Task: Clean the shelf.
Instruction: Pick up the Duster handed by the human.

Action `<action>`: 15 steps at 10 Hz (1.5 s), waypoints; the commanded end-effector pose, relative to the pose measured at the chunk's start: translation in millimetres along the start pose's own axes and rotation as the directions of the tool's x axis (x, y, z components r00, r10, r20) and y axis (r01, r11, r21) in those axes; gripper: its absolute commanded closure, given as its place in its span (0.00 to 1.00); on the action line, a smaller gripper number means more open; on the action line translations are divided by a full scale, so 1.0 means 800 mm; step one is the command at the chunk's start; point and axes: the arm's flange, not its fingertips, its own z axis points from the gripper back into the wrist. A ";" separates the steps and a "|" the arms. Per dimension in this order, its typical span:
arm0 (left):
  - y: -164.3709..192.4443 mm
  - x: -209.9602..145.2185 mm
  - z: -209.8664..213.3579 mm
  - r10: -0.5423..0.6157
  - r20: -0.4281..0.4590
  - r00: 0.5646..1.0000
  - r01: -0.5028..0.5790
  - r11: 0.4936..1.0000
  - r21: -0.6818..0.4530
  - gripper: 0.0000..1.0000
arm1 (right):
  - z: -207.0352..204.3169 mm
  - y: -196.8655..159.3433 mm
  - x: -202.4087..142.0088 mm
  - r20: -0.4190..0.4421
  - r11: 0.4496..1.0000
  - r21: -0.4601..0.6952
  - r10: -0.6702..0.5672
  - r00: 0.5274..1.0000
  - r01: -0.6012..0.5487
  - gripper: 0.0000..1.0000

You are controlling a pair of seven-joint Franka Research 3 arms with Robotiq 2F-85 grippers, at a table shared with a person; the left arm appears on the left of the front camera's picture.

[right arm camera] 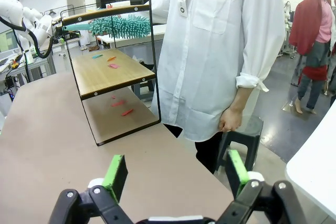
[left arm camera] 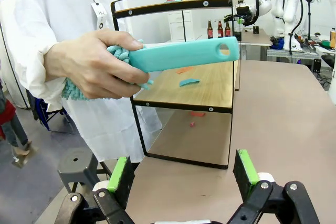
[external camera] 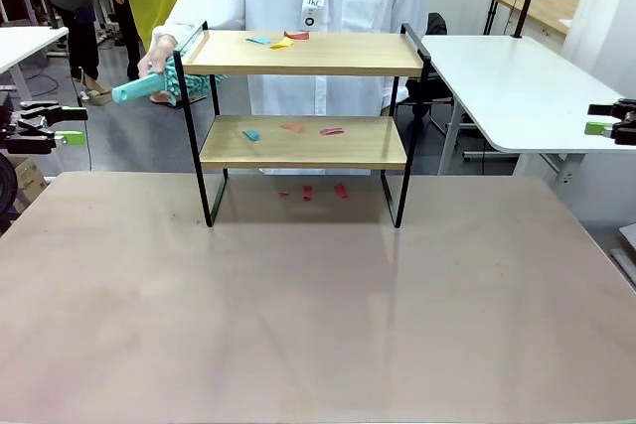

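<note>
Shelf [external camera: 348, 53] not clean yet
It stands at the far side of my table [external camera: 318, 325]. A person's hand [left arm camera: 92, 66] holds a blue duster [left arm camera: 178, 55] by its fluffy head. My left gripper [left arm camera: 182, 174] and right gripper [right arm camera: 176, 174] are wide open, holding nothing. A fast sweep could knock the little scraps [external camera: 331, 131] onto the floor.
</note>
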 end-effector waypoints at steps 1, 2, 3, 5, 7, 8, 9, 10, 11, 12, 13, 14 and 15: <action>0.000 0.002 0.000 -0.003 0.001 1.000 0.003 1.000 -0.001 0.00 | -0.001 0.000 0.001 -0.003 1.000 -0.004 0.002 1.000 -0.002 0.00; 0.000 0.002 0.000 -0.003 0.001 1.000 0.003 1.000 -0.001 0.00 | -0.001 0.000 0.001 -0.003 1.000 -0.004 0.002 1.000 -0.002 0.00; 0.000 0.002 0.000 -0.003 0.001 1.000 0.003 1.000 -0.001 0.00 | -0.001 0.000 0.001 -0.003 1.000 -0.004 0.002 1.000 -0.002 0.00; 0.000 0.002 0.000 -0.003 0.001 1.000 0.003 1.000 -0.001 0.00 | -0.001 0.000 0.001 -0.003 1.000 -0.004 0.002 1.000 -0.002 0.00; 0.000 0.002 0.000 -0.003 0.001 1.000 0.003 1.000 -0.001 0.00 | -0.001 0.000 0.001 -0.003 1.000 -0.004 0.002 1.000 -0.002 0.00; 0.000 0.002 0.000 -0.003 0.001 1.000 0.003 1.000 -0.001 0.00 | -0.001 0.000 0.001 -0.003 1.000 -0.004 0.002 1.000 -0.002 0.00; 0.000 0.000 0.000 0.000 0.000 1.000 0.000 1.000 0.000 0.00 | -0.001 0.000 0.001 -0.003 1.000 -0.004 0.002 1.000 -0.002 0.00; -0.001 0.034 0.002 0.005 -0.048 0.999 -0.005 1.000 0.001 0.00 | -0.001 0.000 0.001 -0.003 1.000 -0.004 0.002 1.000 -0.002 0.00; -0.004 0.075 0.002 0.002 -0.072 0.997 0.000 1.000 0.031 0.00 | -0.001 0.000 0.001 -0.003 1.000 -0.004 0.002 1.000 -0.002 0.00; -0.008 0.111 0.002 0.005 -0.120 0.993 0.005 0.997 0.079 0.00 | -0.001 0.000 0.001 -0.003 1.000 -0.004 0.002 1.000 -0.002 0.00; -0.013 0.146 0.001 0.035 -0.166 0.986 -0.018 0.995 0.100 0.00 | -0.001 0.000 0.001 -0.003 1.000 -0.004 0.002 1.000 -0.002 0.00; -0.021 0.188 -0.009 0.131 -0.227 0.965 -0.091 0.980 0.175 0.00 | -0.001 0.000 0.001 -0.003 1.000 -0.004 0.002 1.000 -0.002 0.00; -0.039 0.218 -0.021 0.144 -0.321 0.936 -0.070 0.970 0.233 0.00 | -0.001 0.000 0.001 -0.003 1.000 -0.004 0.002 1.000 -0.002 0.00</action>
